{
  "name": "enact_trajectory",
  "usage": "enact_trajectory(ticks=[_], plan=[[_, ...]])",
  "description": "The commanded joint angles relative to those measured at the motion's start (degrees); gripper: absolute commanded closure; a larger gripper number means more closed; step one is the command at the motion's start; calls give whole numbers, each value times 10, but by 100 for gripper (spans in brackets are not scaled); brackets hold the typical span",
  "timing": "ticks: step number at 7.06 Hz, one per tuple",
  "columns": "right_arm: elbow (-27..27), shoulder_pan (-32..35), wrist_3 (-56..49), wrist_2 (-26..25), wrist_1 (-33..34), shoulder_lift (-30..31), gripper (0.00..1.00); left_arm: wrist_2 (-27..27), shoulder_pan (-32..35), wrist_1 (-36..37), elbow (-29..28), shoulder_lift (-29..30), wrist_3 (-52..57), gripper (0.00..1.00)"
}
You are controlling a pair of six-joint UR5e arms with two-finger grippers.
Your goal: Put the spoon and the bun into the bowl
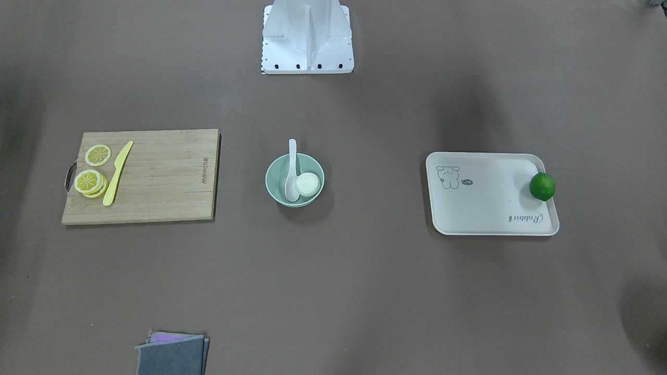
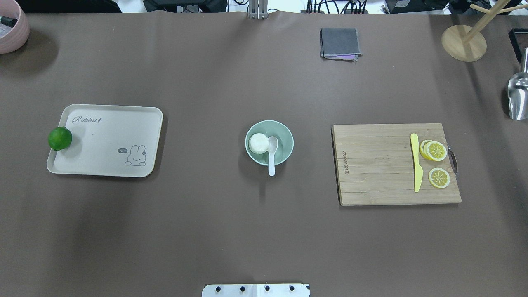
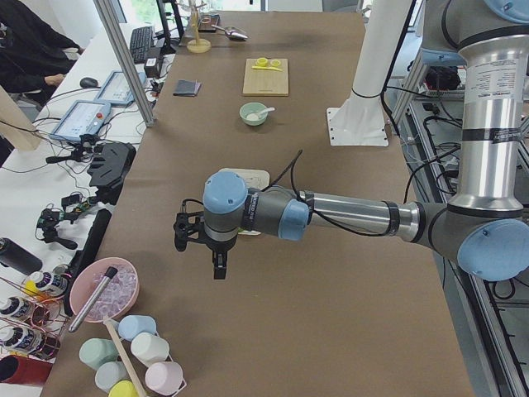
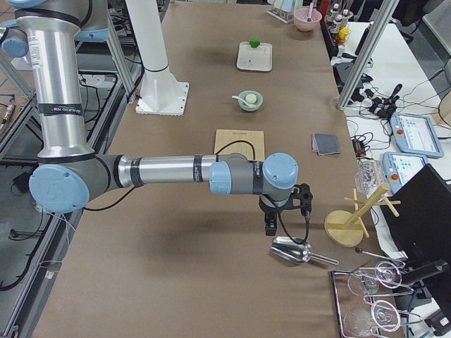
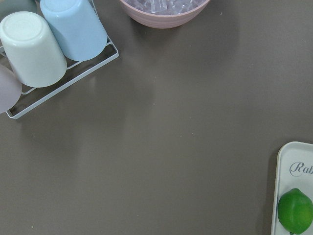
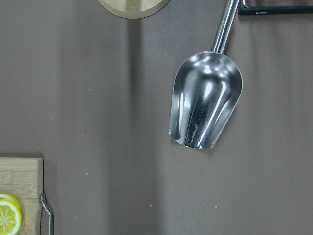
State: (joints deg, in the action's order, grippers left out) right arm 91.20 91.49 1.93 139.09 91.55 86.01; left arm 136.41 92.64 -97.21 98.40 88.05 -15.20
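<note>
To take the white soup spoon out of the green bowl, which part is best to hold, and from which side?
Grip the white glossy soup spoon by its handle end, which sticks out over the rim of the round mint-green bowl on the robot's side. Come from above, closing across the narrow handle. The scoop lies inside beside the round white bun, probably leaving little room.

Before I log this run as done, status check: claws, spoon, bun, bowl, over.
Claws: left claw, right claw at table ends, both open. In bowl: spoon, bun; handle over rim. Nothing blocking.
</note>
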Motion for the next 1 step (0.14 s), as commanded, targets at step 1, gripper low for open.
enact_trajectory(ticks=[1], plan=[[1, 0, 0, 0, -1, 1, 0, -1, 0, -1, 0, 2, 0, 1]])
